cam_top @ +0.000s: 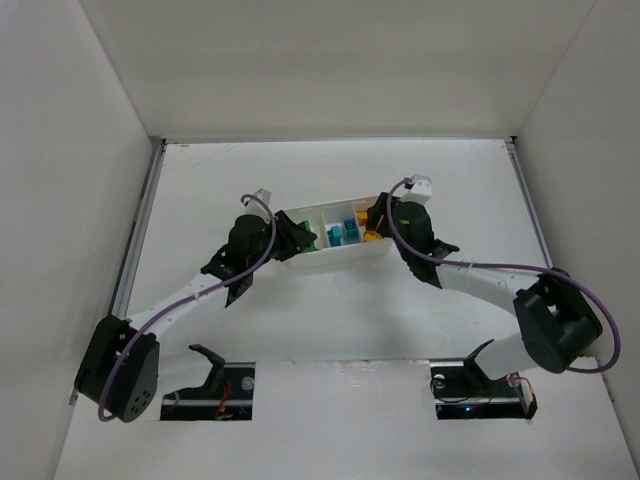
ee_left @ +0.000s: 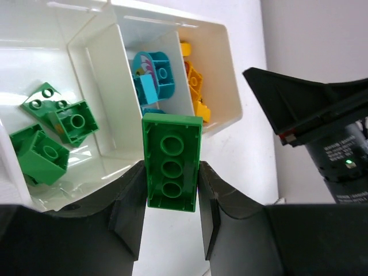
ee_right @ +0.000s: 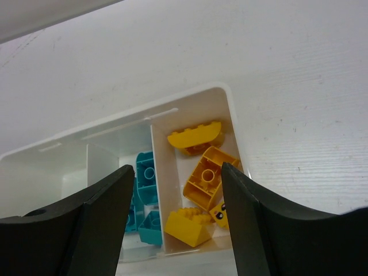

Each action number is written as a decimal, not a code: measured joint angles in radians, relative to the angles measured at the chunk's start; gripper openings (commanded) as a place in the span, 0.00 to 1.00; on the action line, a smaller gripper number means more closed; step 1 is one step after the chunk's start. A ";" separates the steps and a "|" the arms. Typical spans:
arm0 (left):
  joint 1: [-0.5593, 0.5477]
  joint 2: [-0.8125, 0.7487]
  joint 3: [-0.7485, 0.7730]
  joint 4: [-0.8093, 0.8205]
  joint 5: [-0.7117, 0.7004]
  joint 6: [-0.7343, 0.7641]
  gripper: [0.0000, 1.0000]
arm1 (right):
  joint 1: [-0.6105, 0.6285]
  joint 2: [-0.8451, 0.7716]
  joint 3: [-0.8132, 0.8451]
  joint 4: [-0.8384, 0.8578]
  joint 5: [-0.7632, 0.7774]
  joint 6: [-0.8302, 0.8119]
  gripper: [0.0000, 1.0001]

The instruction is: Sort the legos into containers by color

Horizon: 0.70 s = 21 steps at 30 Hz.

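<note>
The left gripper (ee_left: 171, 190) pinches one long green brick (ee_left: 171, 152), close by the white tray's (ee_left: 221, 72) near wall. Beyond, three green legos (ee_left: 75, 121) lie in one end compartment; the right gripper (ee_right: 177, 172) hangs part open, empty, over four yellow legos (ee_right: 208, 179) in the other.

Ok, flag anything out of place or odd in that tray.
Nothing misplaced: green bricks, cyan bricks and yellow bricks each lie tumbled in their own compartment of the tray. One green brick is not in yet: the left gripper holds it.

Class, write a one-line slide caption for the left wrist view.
Left gripper holds a green brick at the edge of the white tray.
</note>
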<state>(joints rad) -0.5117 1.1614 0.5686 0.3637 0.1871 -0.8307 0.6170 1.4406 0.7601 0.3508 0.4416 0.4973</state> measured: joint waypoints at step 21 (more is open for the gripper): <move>-0.068 0.237 0.304 -0.357 -0.294 0.233 0.58 | 0.020 -0.042 -0.025 0.075 -0.005 0.004 0.71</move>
<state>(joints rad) -0.5800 1.3979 0.8722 0.0071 -0.1066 -0.5980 0.6369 1.3983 0.7353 0.4255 0.4362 0.5014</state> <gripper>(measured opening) 0.525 0.710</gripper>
